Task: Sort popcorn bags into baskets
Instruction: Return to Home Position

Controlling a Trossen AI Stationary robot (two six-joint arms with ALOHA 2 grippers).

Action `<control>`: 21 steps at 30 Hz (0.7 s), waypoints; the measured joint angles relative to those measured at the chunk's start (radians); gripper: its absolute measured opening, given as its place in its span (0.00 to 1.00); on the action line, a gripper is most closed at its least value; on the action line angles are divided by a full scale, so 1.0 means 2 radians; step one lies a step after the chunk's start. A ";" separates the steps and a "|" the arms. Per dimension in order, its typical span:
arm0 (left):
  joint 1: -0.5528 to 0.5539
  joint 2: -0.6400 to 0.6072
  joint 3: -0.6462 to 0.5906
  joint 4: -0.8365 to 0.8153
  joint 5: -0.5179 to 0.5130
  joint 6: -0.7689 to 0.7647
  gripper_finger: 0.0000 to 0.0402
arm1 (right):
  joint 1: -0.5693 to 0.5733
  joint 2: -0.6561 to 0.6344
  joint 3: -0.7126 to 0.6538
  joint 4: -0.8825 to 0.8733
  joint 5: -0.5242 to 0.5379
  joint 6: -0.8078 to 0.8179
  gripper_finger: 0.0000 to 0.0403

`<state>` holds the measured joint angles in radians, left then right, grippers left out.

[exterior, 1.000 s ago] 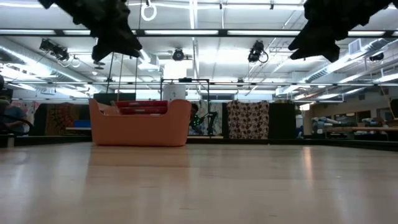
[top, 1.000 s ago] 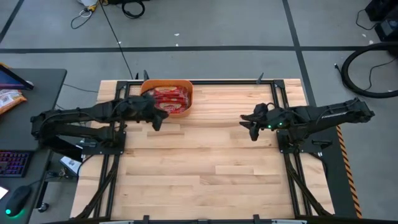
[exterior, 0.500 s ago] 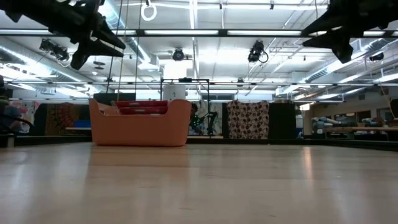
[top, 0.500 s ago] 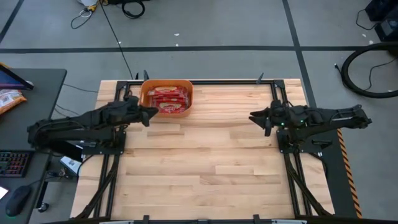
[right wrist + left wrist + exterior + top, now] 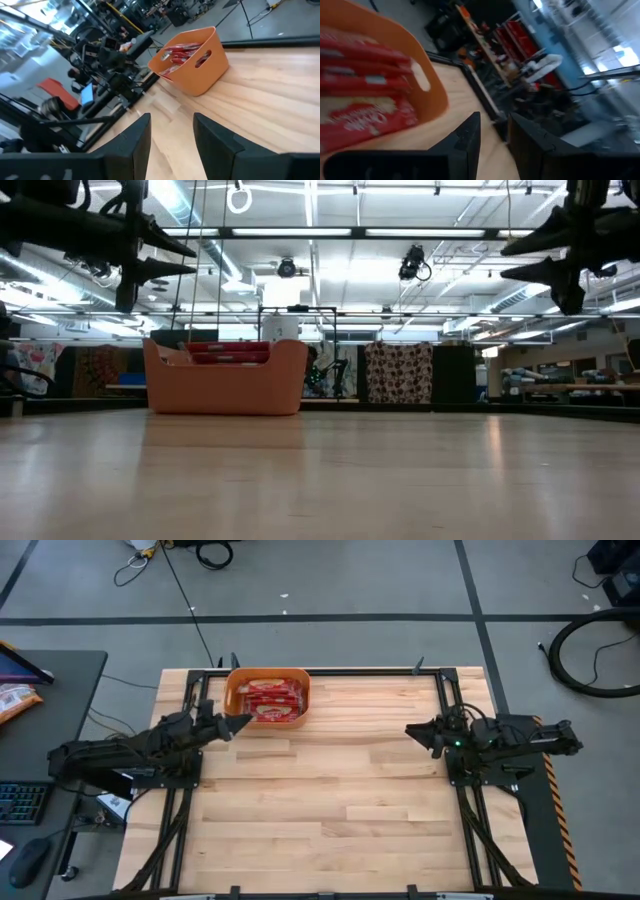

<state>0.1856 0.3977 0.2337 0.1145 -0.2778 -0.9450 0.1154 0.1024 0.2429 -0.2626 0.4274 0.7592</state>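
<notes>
**High view.** You see the orange bin [image 5: 230, 690] standing at the far edge of the wooden desk [image 5: 330, 790], on the left arm's side. The red popcorn bags [image 5: 272, 700] lie stacked inside it, filling most of its floor. The left claw [image 5: 236, 723] sits just beside the bin's near corner, apart from its wall. The right claw [image 5: 412, 732] is well apart from the bin, over the desk's right side and pointing toward the middle.

**Low view.** Both claws hang high above the desk top. You can pick out the left claw [image 5: 178, 260] over the bin [image 5: 225, 385] and the right claw [image 5: 522, 262] at the opposite side. The bags [image 5: 228, 352] show as red edges just above the rim.

**Left wrist view.** The left claw [image 5: 494, 118] is released, with a plain gap between its two dark fingers. The bin's wall [image 5: 427, 95] and the bags [image 5: 365, 115] lie close ahead of it.

**Right wrist view.** The right claw [image 5: 171, 118] is likewise released, its fingers parted. You see the bin [image 5: 200, 67] far across the boards, with the bags [image 5: 180, 51] inside it.
</notes>
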 joint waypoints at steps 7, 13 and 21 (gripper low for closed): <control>-0.012 0.000 -0.054 0.083 0.006 -0.040 0.26 | 0.000 -0.046 -0.038 0.000 -0.002 0.030 0.38; -0.040 0.000 -0.080 0.096 -0.014 -0.063 0.26 | 0.000 -0.050 -0.055 0.003 -0.017 0.048 0.38; -0.084 0.000 -0.111 0.133 -0.070 -0.069 0.26 | 0.000 -0.050 -0.081 0.040 -0.044 0.066 0.38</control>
<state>0.0181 0.3980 0.0113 0.3796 -0.4170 -1.0833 0.1154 0.0022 0.0817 -0.1820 0.3387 0.8921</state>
